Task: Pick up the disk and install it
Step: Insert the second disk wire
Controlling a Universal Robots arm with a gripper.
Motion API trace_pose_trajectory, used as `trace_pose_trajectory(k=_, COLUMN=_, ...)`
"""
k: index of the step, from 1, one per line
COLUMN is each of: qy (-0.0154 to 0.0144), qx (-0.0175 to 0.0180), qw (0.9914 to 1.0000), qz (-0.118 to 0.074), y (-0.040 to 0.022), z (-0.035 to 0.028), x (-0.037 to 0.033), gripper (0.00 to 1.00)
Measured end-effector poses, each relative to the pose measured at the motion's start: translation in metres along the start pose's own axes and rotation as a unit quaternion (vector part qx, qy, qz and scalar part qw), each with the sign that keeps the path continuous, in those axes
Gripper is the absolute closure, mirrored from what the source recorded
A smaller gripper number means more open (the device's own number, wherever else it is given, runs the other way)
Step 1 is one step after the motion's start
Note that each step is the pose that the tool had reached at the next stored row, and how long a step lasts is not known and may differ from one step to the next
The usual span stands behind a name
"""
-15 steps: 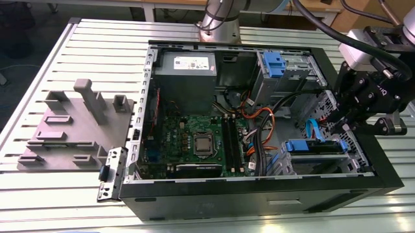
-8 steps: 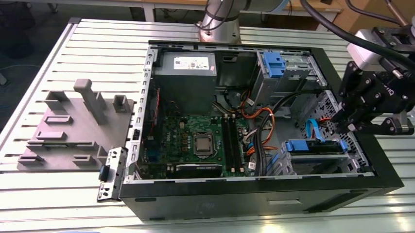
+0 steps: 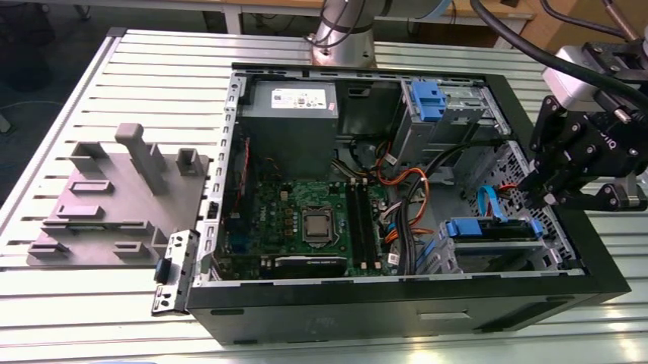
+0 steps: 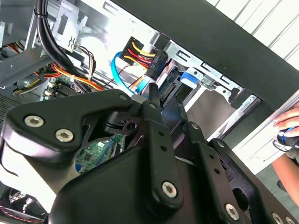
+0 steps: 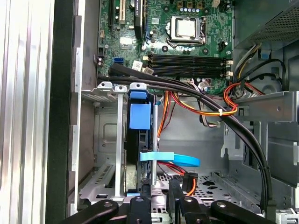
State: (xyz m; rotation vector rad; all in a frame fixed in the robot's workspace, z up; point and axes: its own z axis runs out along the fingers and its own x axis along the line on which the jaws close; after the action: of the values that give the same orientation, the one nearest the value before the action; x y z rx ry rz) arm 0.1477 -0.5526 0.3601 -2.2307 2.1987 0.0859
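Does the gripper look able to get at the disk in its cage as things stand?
Probably yes: the gripper hangs close to the disk with nothing between, though a blue cable crosses alongside.

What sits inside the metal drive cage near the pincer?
A blue-fronted disk stands on edge in the metal cage, with a blue cable beside it. Its lower part is hidden by the cage.

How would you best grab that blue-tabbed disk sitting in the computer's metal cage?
Probably by the blue tabbed end of the disk, coming straight in through the case's open side. The disk stands on edge, slotted between the walls of the cage, so its broad faces are shut in. A blue flat cable lies close by.
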Motion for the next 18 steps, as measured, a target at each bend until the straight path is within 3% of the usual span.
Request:
trace_pose_trajectory(k=13, qy=-0.0001, qx=0.0000, qw=1.00000, qz=0.000, y=0.0000, z=-0.0017, x=-0.0003, gripper=0.70)
trace_pose_trajectory(k=18, qy=-0.0001, qx=0.0000, qw=1.00000, qz=0.000, y=0.0000, z=-0.0014, x=-0.0039, gripper=0.70)
